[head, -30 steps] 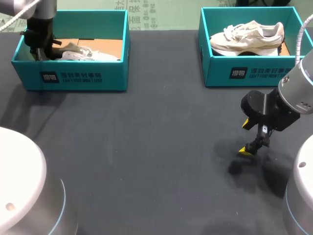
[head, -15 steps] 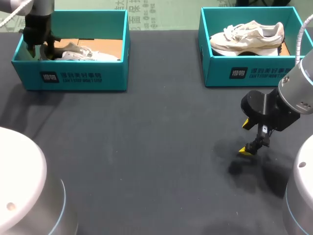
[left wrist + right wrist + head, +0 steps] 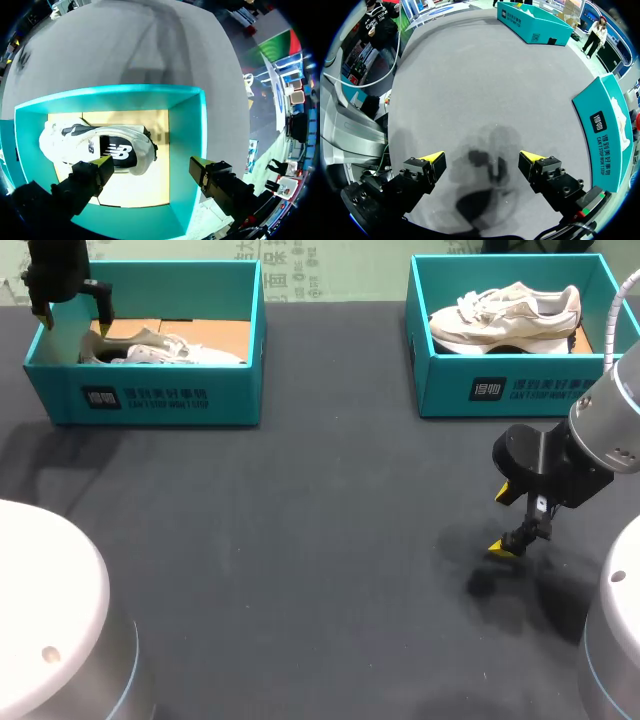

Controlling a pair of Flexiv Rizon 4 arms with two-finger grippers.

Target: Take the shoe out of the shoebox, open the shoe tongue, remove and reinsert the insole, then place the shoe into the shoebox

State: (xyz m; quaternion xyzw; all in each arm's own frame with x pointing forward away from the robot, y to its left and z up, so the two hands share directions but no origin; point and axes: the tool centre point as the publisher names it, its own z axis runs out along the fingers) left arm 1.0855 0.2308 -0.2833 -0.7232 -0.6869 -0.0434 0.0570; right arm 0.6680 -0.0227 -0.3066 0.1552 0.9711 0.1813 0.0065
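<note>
Two grippers: both spread wide, both holding nothing.
Left gripper: fingers far apart, hanging over the left end of the left shoebox; no contact with box or shoe that can be made out.
Right gripper: fingers far apart, low over the bare dark table toward its near right side, with only its own shadow under it.
Left shoe: white, resting on its sole on the brown floor of the left shoebox, at the table's far left corner; in the left wrist view, just ahead of and below the spread fingers.
Right shoe: cream, resting on its sole in the right shoebox, at the table's far right corner, well apart from both grippers.
Hidden or unclear: lower edge of the left shoe behind the box's front wall in the head view; upper part of the left gripper cut off there; one finger of the right gripper hard to make out from above; part of the left shoe covered by a finger in the left wrist view.
Count: two teal shoeboxes, two shoes, one in each box.
</note>
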